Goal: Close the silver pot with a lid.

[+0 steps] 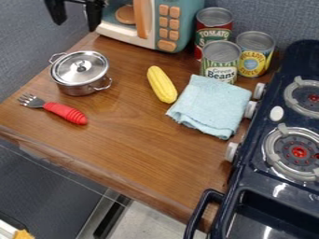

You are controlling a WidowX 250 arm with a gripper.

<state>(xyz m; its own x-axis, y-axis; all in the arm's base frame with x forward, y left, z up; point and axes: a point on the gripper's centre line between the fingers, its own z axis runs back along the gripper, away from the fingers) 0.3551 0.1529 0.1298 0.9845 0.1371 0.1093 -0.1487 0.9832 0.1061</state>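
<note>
Silver pot (74,88): stands upright on the wooden worktop (137,144), toward 10 o'clock in the view, its loop handles at 10 and 4 o'clock.
Lid (70,70): rests on the pot's rim, covering the mouth, with its small knob (81,67) uppermost.
Gripper (76,25): hangs at the top edge, near 11 o'clock in the view, its black fingers (94,16) spread well apart with nothing held between them.
Pot and fingers: the lidded pot lies at 6 o'clock from the fingers, apart from both tips.
Fork (65,113): red-handled, lies between 6 and 7 o'clock from the pot, tines toward 10 o'clock and handle toward 4.
Corn (162,85): a yellow toy ear at 3 o'clock from the pot, its length running from 11 to 5.
Cloth (209,105): pale blue, folded, just beside the corn on its 4 o'clock side.
Cans: a red-labelled can (209,35), a green-labelled can (219,73) and a yellow-labelled can (250,64) stand grouped upright at 2 o'clock from the corn.
Microwave (181,25): a teal-and-cream toy with orange-brown buttons, between 1 and 2 o'clock from the pot.
Stove (265,175): dark blue, along the right side from 2 to 5 o'clock in the view, with round burners (299,151), pale control knobs (232,151) along its left edge, a basin (274,214) and a curved dark handle (198,212).
</note>
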